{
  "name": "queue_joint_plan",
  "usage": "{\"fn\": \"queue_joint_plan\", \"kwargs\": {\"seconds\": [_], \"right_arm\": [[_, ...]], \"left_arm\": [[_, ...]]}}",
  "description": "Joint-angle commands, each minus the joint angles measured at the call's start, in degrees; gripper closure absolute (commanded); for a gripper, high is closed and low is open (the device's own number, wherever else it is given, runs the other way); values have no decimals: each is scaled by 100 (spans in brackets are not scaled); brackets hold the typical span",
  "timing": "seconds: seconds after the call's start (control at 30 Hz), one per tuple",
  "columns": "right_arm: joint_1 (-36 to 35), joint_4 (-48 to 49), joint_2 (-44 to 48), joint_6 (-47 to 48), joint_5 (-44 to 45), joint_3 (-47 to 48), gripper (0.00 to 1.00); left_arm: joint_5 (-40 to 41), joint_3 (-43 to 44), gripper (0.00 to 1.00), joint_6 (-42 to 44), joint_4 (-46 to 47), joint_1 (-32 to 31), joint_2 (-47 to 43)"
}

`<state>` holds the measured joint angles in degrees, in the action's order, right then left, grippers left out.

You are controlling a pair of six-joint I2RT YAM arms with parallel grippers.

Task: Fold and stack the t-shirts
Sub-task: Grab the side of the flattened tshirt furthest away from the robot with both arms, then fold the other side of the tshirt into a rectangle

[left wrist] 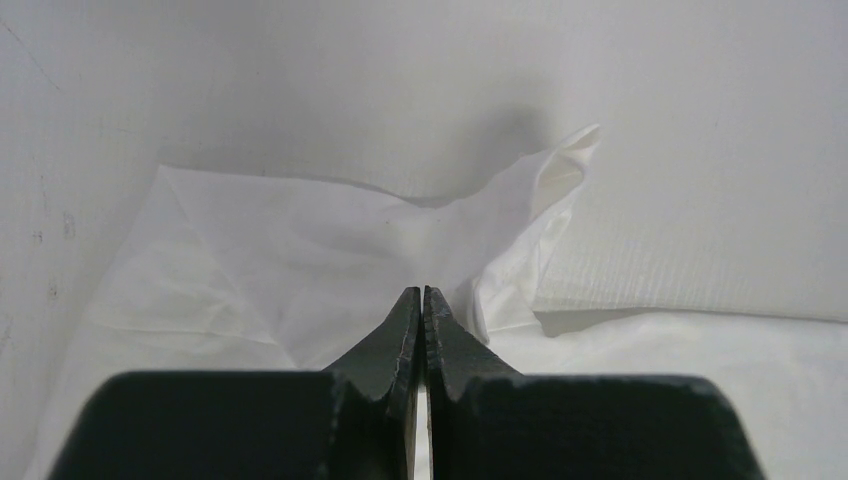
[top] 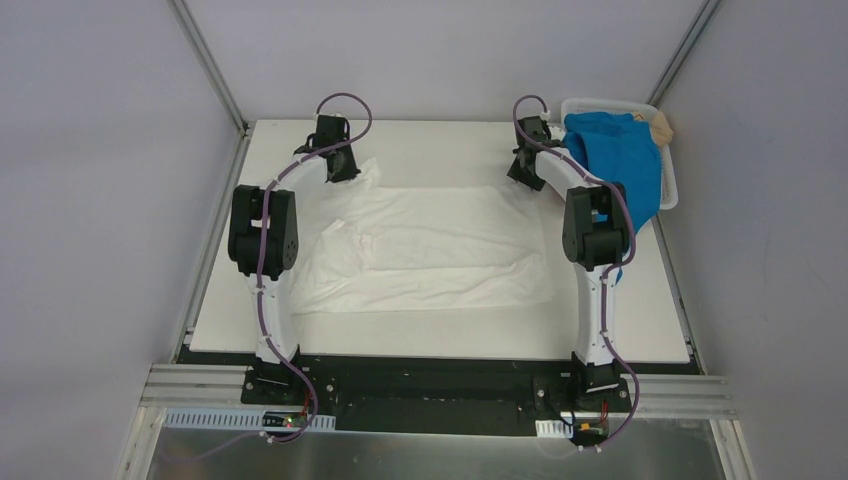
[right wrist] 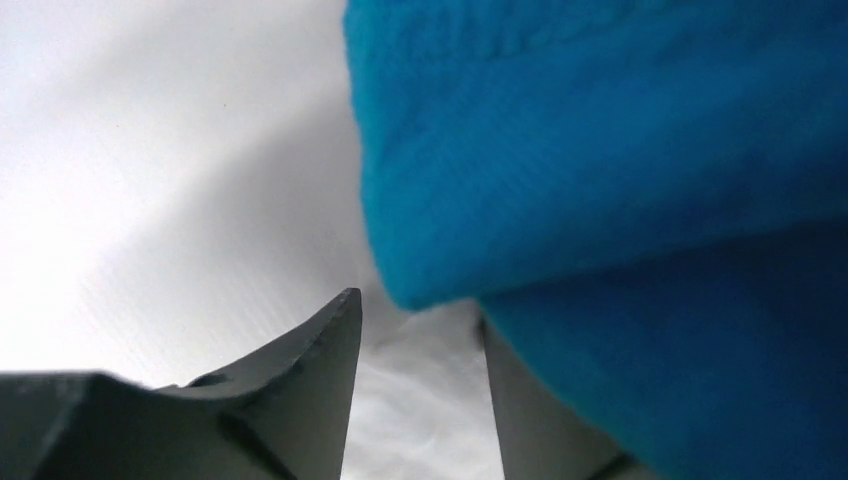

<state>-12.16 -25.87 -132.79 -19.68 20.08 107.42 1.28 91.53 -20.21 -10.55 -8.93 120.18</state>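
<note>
Nearest you, the white cotton t-shirt (top: 440, 250) lies spread across the middle of the pale tabletop (top: 620, 320). Its near hem is fairly straight. One sleeve is rumpled on the left.

At the shirt's far-left corner, your left arm (top: 265, 230) has the left jaws pressed together. In the wrist view the white cloth (left wrist: 300, 250) rises right up to their tips, but you cannot tell whether a fold is pinched between them.

At the far-right corner, your right arm (top: 595, 225) has the right jaws apart with nothing between them. The bright blue knit t-shirt (right wrist: 600, 150) hangs across the right-hand one.

This looks like taking both far corners to make the first fold towards you. Check that the right jaws take white cloth only, because the blue tee (top: 625, 165) sits just beside that corner and could snag. Take hold low on the shirt's edge. Lift both corners evenly so the fold lands square on the near hem.

Farthest right, the white slotted plastic basket (top: 600, 102) holds the blue tee, which spills over its near rim. A tan cloth tee (top: 660, 125) sits behind it.
</note>
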Motion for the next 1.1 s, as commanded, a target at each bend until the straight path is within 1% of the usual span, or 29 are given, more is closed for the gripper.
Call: {"fn": "queue_joint_plan", "kwargs": {"seconds": [0.0, 0.1, 0.3, 0.4, 0.47, 0.57, 0.7, 0.8, 1.07], "right_arm": [[7, -150, -83, -73, -7, 66, 58], [-14, -99, -5, -29, 4, 11, 76], [-104, -35, 184, 246, 73, 26, 100], [-194, 29, 421, 427, 292, -58, 100], [-247, 175, 672, 473, 348, -257, 100], [-317, 447, 1155, 492, 356, -745, 100], [-418, 632, 1787, 468, 214, -1471, 100], [-484, 740, 2185, 419, 38, -1930, 100], [-556, 886, 3183, 289, -1, -3013, 100]], "left_arm": [[-119, -85, 100, -85, 159, 4, -452], [-119, -146, 100, -89, 170, 5, -537], [-119, -388, 100, -98, 176, 5, -835], [-119, -603, 100, -114, 195, 5, -1075], [-260, -817, 100, -125, 259, -16, -1271], [-216, -1190, 100, -168, 304, -53, -1642], [-161, -1920, 100, -216, 420, -140, -2266], [234, -2450, 100, -277, 422, -234, -2831], [655, -3736, 100, -646, 436, -319, -4070]]}}
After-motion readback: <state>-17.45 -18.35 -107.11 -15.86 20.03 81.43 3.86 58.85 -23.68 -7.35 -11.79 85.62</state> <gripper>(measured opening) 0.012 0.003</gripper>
